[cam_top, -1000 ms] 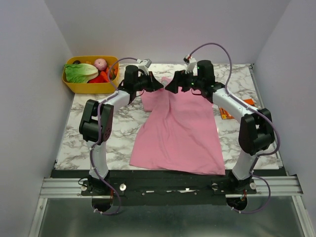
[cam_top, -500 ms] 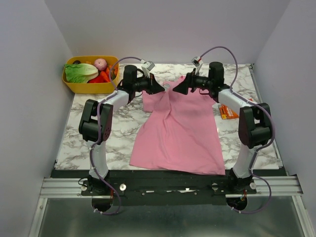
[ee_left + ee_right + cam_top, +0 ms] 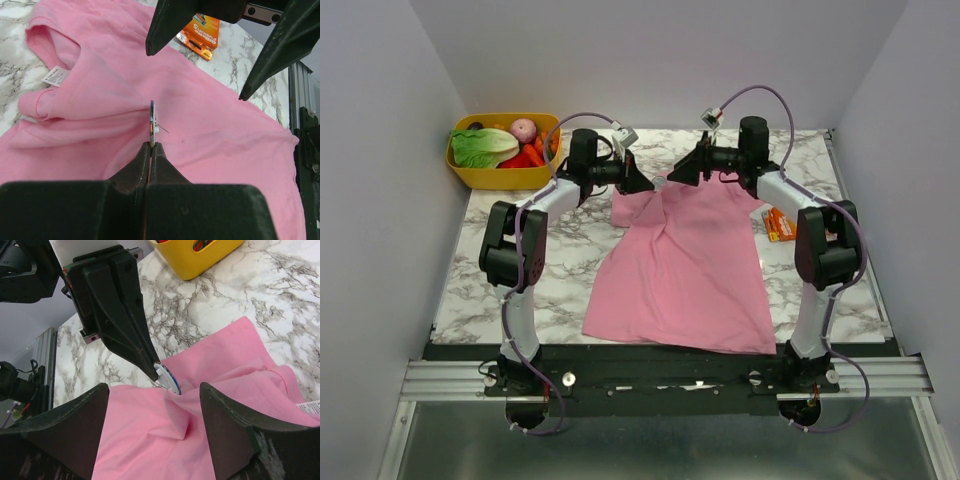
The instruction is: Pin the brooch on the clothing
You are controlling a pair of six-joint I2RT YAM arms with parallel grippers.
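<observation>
The clothing (image 3: 680, 265), a pink T-shirt, lies on the marble table with its neck at the far end. My left gripper (image 3: 151, 146) is shut on the brooch (image 3: 152, 122), a small disc seen edge-on, its thin pin against a pulled-up fold of fabric. In the right wrist view the brooch (image 3: 168, 378) shows a white back and a dark rim at the tip of the left fingers (image 3: 120, 315). My right gripper (image 3: 152, 390) hangs open just above the fold, facing the left gripper (image 3: 642, 186) with nothing between its fingers (image 3: 165, 30).
A yellow basket (image 3: 472, 176) of vegetables stands at the far left corner. An orange packet (image 3: 780, 225) lies on the table right of the shirt. A white label (image 3: 55, 76) shows inside the neck.
My right gripper has barely moved, its jaws a little narrower. The left gripper with the brooch has edged toward the near side.
</observation>
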